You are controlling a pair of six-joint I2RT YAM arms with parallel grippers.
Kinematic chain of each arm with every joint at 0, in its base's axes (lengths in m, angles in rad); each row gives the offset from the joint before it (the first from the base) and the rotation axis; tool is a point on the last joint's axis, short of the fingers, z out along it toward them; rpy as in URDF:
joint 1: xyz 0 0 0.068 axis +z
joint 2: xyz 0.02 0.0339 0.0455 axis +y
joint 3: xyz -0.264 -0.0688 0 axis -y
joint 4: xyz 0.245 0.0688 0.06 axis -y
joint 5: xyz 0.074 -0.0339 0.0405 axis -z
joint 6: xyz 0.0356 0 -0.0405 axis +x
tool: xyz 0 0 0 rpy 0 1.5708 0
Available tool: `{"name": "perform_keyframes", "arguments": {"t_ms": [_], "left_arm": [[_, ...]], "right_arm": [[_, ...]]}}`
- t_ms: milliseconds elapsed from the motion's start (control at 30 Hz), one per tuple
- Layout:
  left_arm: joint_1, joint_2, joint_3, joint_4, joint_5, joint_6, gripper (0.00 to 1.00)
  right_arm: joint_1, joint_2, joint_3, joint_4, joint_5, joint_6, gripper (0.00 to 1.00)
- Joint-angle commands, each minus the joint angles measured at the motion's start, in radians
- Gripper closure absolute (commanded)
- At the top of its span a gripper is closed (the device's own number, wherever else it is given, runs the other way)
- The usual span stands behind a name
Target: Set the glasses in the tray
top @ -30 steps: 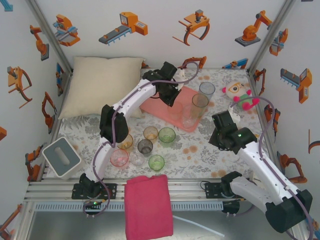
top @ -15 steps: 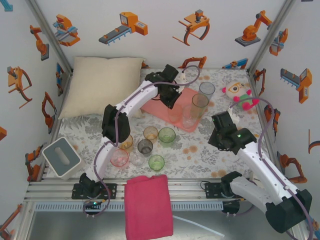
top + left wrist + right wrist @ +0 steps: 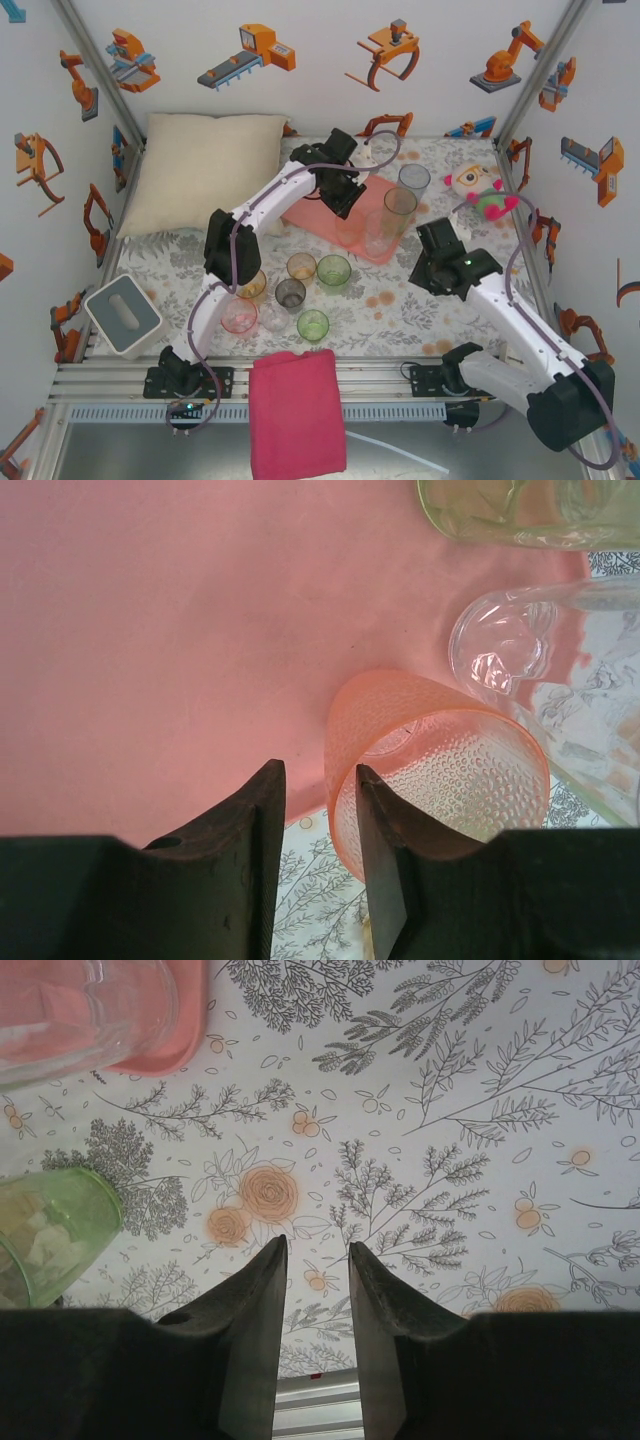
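The salmon-pink tray [image 3: 318, 212] lies at the back centre. On its near right part stand a dimpled pink glass [image 3: 350, 232], a clear glass [image 3: 378, 235] and a taller amber one [image 3: 399, 208]; a tall grey glass [image 3: 413, 180] stands at its far corner. My left gripper [image 3: 345, 207] hangs over the pink glass [image 3: 440, 770]. That gripper [image 3: 320, 770] is open: one finger sits inside the rim, and a gap shows on the wall's outer side. Several glasses, among them a green one [image 3: 333, 272], stand on the cloth. My right gripper [image 3: 317, 1243] is open and empty above the tablecloth.
A cream pillow [image 3: 205, 170] fills the back left. A grey and white box [image 3: 122, 315] sits at the front left, and a magenta folded cloth [image 3: 297, 410] hangs over the front edge. A plush toy [image 3: 480, 190] lies at the back right. A green glass [image 3: 50, 1235] stands left of my right fingers.
My left jaws have opened off the pink glass's wall, leaving it standing on the tray. My right arm has shifted a little towards the left and the back.
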Motion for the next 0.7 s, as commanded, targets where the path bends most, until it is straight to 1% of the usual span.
{"name": "perform_keyframes", "arguments": {"t_ms": [0,133,267,367,533,667], "left_arm": [[-0.006,-0.015,0.043,-0.025,-0.015,0.035,0.62],[-0.003,-0.032,0.079,-0.060,-0.018,0.035,0.59],[0.002,-0.081,0.100,-0.086,-0.006,0.036,0.56],[0.002,-0.126,0.098,-0.102,-0.006,0.043,0.54],[0.009,-0.213,0.088,-0.167,0.004,0.045,0.49],[0.035,-0.296,0.040,-0.210,0.048,0.027,0.43]], "right_arm": [[-0.013,0.038,-0.016,0.069,-0.013,0.024,0.66],[-0.033,0.096,-0.015,0.123,-0.049,0.028,0.62],[-0.061,0.141,-0.015,0.167,-0.088,0.028,0.61],[-0.082,0.172,-0.019,0.198,-0.104,0.020,0.60],[-0.129,0.226,-0.049,0.300,-0.123,0.018,0.60],[-0.160,0.291,-0.038,0.360,-0.135,0.000,0.60]]}}
